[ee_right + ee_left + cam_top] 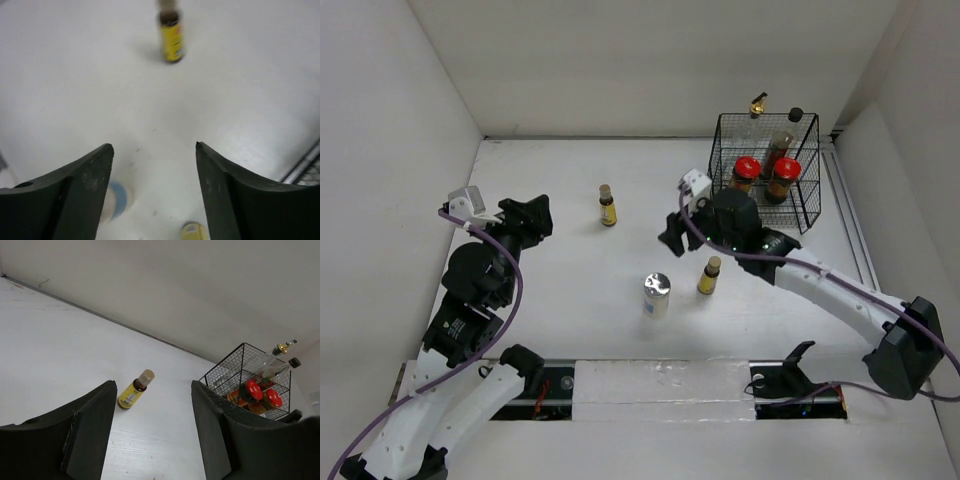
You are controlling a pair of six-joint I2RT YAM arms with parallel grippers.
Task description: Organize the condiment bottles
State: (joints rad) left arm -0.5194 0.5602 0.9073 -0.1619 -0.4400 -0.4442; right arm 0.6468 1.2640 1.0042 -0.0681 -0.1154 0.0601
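The right claw (152, 147) is held wide open, with nothing between its 2 black fingers. It is poised above the white table (550, 300), just left of the black wire basket (805, 200). The left claw (154, 390) is likewise spread apart and nothing is gripped by it. It is placed near the left wall (390, 150), well apart from every bottle.

4 of the 7 containers are stood inside the basket, which is set in the far right corner, close to the back wall. These are the tall clear gold-spouted bottle (758, 103), the dark black-capped bottle (782, 140), a red-lidded jar (747, 172) and a second red-lidded jar (783, 178).

3 are stood upright on the open table. A small yellow brown-capped bottle (608, 206) is found between the 2 claws. A second yellow bottle (709, 276) is seen just beside the right arm's wrist. The silver-lidded jar (656, 296) is placed near it, toward the near edge. Broad bare surface is seen left of these 3. The right arm is stretched between the basket and the second yellow bottle.
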